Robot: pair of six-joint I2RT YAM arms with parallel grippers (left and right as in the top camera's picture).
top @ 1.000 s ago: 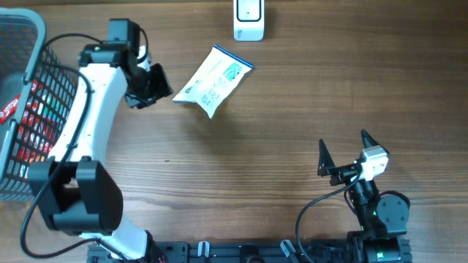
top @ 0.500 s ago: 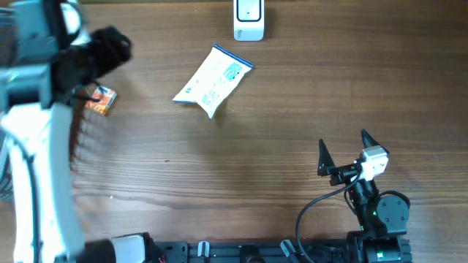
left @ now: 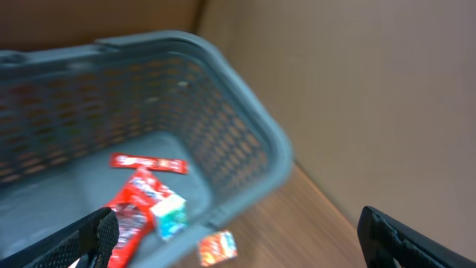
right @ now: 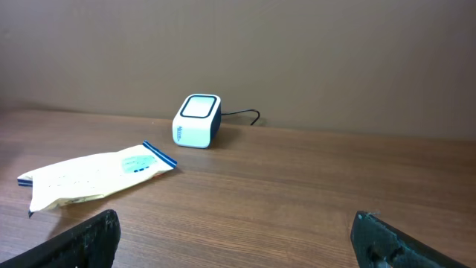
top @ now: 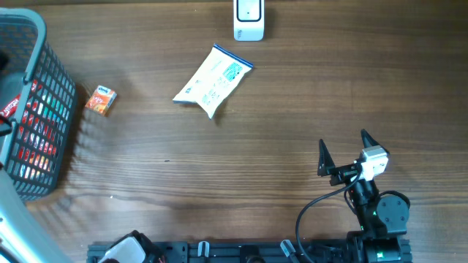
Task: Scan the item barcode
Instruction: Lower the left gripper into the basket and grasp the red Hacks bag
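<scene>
A white barcode scanner (top: 248,20) stands at the table's far edge, also in the right wrist view (right: 198,120). A white pouch with blue print (top: 213,80) lies flat in front of it (right: 97,173). A small orange box (top: 101,100) (left: 217,247) lies on the table just right of the basket. My left gripper (left: 238,217) hangs open high above the basket's corner and holds nothing; the overhead view does not show it. My right gripper (top: 343,140) is open and empty near the front right (right: 234,217), far from the pouch.
A grey mesh basket (top: 51,55) at the far left holds red packets (left: 137,205) and a white and teal box (left: 169,214). A sliver of the white left arm (top: 11,219) shows at the lower left edge.
The left arm has swung left out of the overhead view while its gripper opened. The small orange box now lies uncovered beside the basket. The right arm has not moved.
</scene>
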